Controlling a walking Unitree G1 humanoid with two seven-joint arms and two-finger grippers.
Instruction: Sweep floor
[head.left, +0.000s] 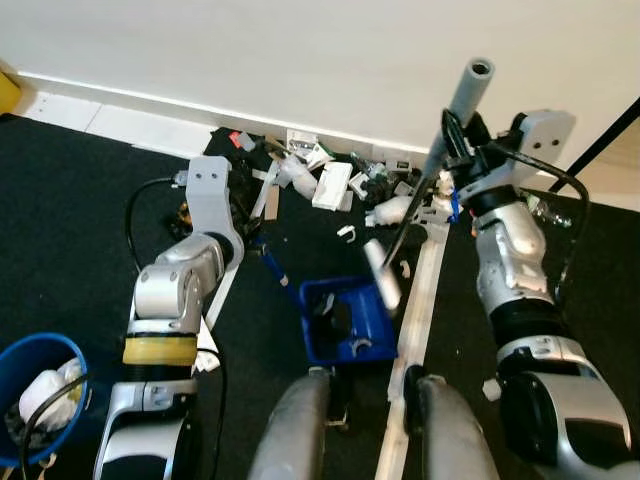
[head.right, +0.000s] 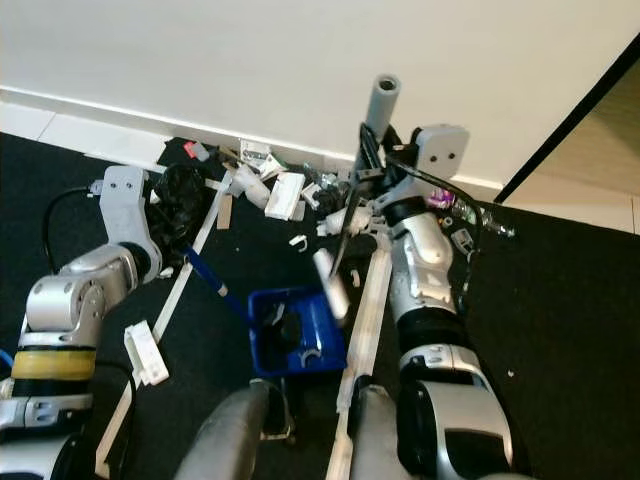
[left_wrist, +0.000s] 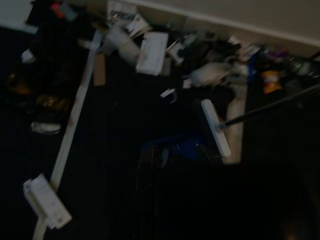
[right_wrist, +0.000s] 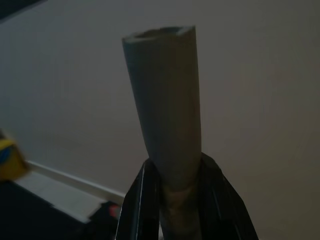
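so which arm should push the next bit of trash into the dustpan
Right. The right gripper is already shut on the broom handle, and the broom head sits at the blue dustpan. The left arm appears to hold the dustpan's handle.

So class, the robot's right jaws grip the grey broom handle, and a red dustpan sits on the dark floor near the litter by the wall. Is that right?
Not quite: the dustpan is blue, not red, as the left eye view shows. The rest holds: the right gripper is shut on the grey broom handle, and the litter lies by the wall.
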